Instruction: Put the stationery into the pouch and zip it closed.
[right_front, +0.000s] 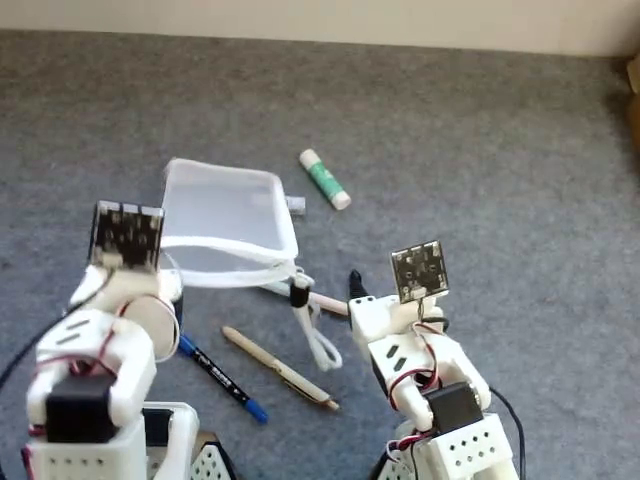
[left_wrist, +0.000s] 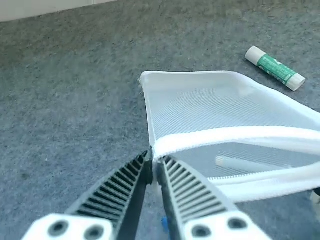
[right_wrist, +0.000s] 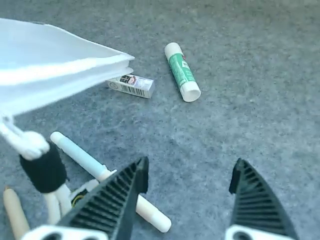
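Observation:
The white mesh pouch lies open on the grey carpet, mouth toward the arms. My left gripper is shut on the near corner of the pouch's zipper rim. A pale stick shows through the mesh. My right gripper hangs open over bare carpet beside a white and light-blue marker. Farther off lie a green glue stick and a small eraser box by the pouch's side. In the high view a beige pen and a blue pen lie between the arms.
A white cord with a black toggle trails from the pouch's corner toward the right arm. Open carpet stretches to the right and at the back. A pale wall edge runs along the far side.

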